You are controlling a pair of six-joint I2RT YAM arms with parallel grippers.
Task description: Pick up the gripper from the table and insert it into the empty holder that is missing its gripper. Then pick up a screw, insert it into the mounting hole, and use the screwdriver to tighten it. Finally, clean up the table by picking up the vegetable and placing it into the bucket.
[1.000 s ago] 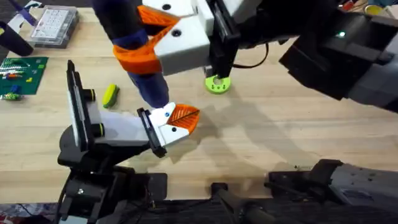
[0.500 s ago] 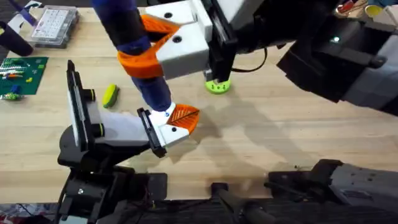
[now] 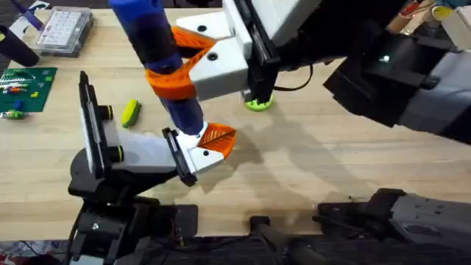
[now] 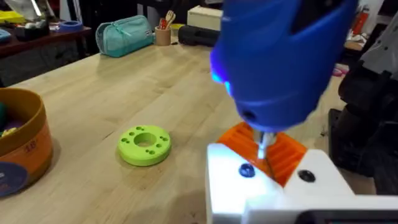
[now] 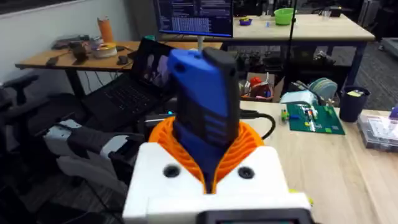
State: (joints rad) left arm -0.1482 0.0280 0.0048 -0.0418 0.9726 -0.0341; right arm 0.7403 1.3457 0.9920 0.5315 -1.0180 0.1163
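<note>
The pale table point(image 3: 331, 169) spreads under me. My right gripper point(image 3: 188, 62) clenches the blue screwdriver point(image 3: 158, 51) upright over the holder, its bit point(image 4: 262, 144) pointing down at the white holder point(image 3: 195, 151), where the orange gripper point(image 3: 218, 138) sits inserted. The bucket point(image 4: 22, 146) stands at the left of my left wrist view, near the green disc point(image 4: 144, 144). The vegetable point(image 3: 130, 112) lies to the left of the holder. I cannot tell my left gripper's state.

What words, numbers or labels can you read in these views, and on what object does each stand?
None reads clearly.
Bucket: a dark mark on its side, too blurred to read.
Monitor: lines of text, too small to read.
Green board: markings too small to read.
</note>
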